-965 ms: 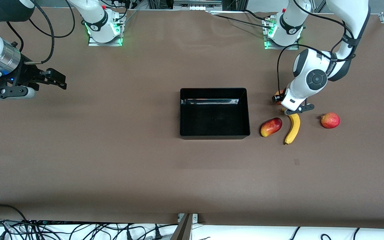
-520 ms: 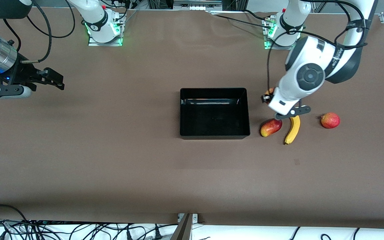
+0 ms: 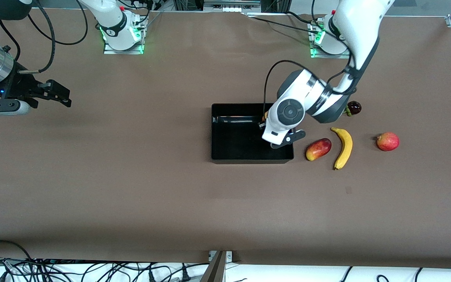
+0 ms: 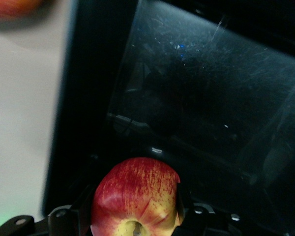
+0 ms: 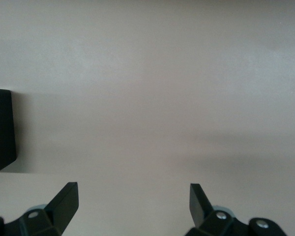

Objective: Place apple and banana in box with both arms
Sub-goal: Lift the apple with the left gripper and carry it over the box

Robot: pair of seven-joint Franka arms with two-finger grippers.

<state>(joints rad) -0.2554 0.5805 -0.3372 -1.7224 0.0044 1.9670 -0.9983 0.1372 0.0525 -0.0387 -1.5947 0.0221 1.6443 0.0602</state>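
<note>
The red apple with pale yellow patches sits between the jaws of my left gripper, which is shut on it. That gripper hangs over the black box, above the part of it toward the left arm's end; the inside of the box fills the left wrist view. The yellow banana lies on the table beside the box, toward the left arm's end. My right gripper is open with nothing between its fingers, over bare table at the right arm's end.
An oval red-and-yellow fruit lies between the box and the banana. A round red fruit lies past the banana toward the left arm's end. A dark fruit lies farther from the camera than the banana. A corner of the box shows in the right wrist view.
My left arm has lifted the apple from beside the banana and carried it over the box. The dark fruit has come into sight. The right gripper has drifted slightly.
</note>
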